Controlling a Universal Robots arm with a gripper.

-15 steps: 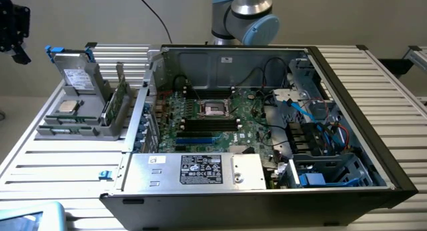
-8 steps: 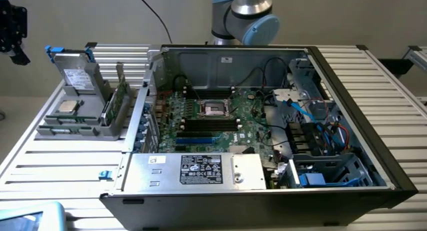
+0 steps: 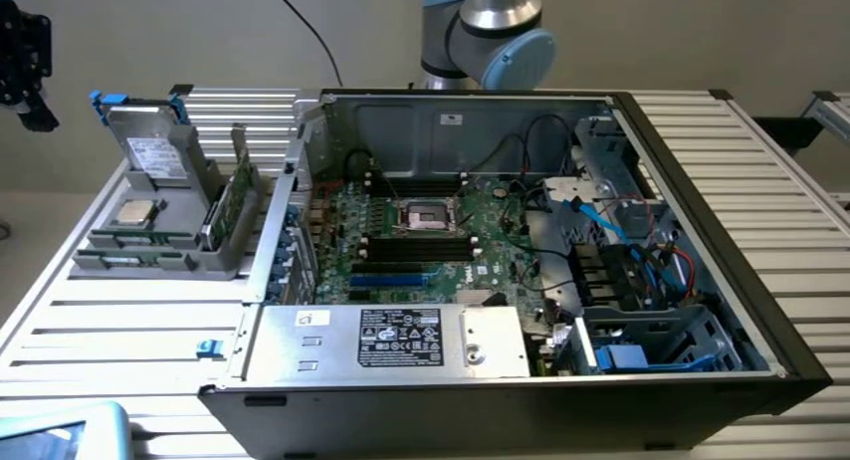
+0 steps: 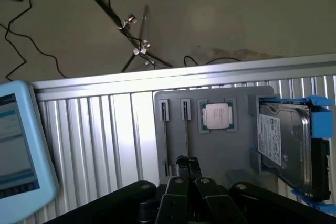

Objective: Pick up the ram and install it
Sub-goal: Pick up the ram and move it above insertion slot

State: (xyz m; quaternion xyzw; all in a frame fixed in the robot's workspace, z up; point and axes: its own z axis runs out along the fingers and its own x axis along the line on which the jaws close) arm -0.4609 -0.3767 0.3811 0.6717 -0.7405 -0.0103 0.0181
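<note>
On the slatted counter (image 3: 119,321), dead centre in the exterior view: an open computer case (image 3: 398,420), motherboard (image 3: 492,231) exposed, black and blue memory slots (image 3: 422,247) bare near its middle. At nine o'clock from the case, just beside its wall: a grey holder (image 3: 199,264). Carries a hard drive (image 3: 159,156) upright at its twelve o'clock end, a broad green expansion card (image 3: 237,196) on edge at three o'clock, and a processor chip (image 3: 137,213) flat near the middle. At six o'clock from the chip, parked edge-up in a narrow groove of the holder: the ram (image 3: 133,240), not yet lifted, well apart from the memory slots. Neighbouring groove filled or not: cannot tell.

Above the holder in the wrist view: the gripper (image 4: 186,167), clenched on nothing, tips lined up with the ram (image 4: 187,135). Touching it or clear: well clear.

Judged light, stiff and thin, yet fragile: prone to crack if bent, with chips on the faces and the contact edge better left unpinched. Slim and smooth, so likely to slip or tilt in a loose pinch. Best taken by the bare top edge near mid-length, flat faces between the fingers, kept upright and square.
</note>
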